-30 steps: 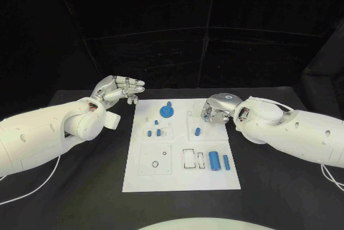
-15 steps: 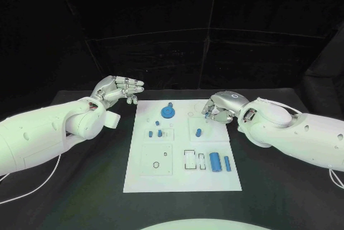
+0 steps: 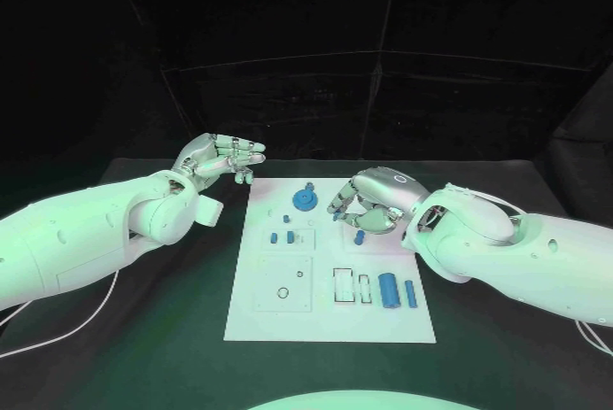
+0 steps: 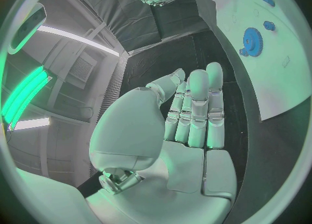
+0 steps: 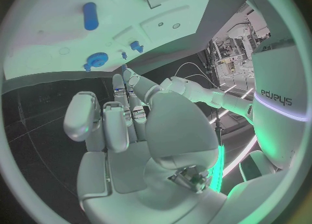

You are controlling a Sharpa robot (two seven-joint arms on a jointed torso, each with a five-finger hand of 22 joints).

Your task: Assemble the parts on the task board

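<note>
While right hand (image 3: 364, 206) hovers curled, holding small blue peg over task board (image 3: 326, 326), left hand (image 3: 220, 159) curled, empty beside it

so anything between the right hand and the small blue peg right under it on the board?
Nothing visible. The right hand hovers over the task board, holding another small blue peg, with the small blue peg just nearside of its fingers. The blue gear sits off to the side, out of the way.

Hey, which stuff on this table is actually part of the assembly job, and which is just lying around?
Part of the job:
task board
blue gear
large blue cylinder
slim blue pin
small blue pegs
right hand, over the board
left hand, raised beside the board

Lying about:
black table
white cable
</note>
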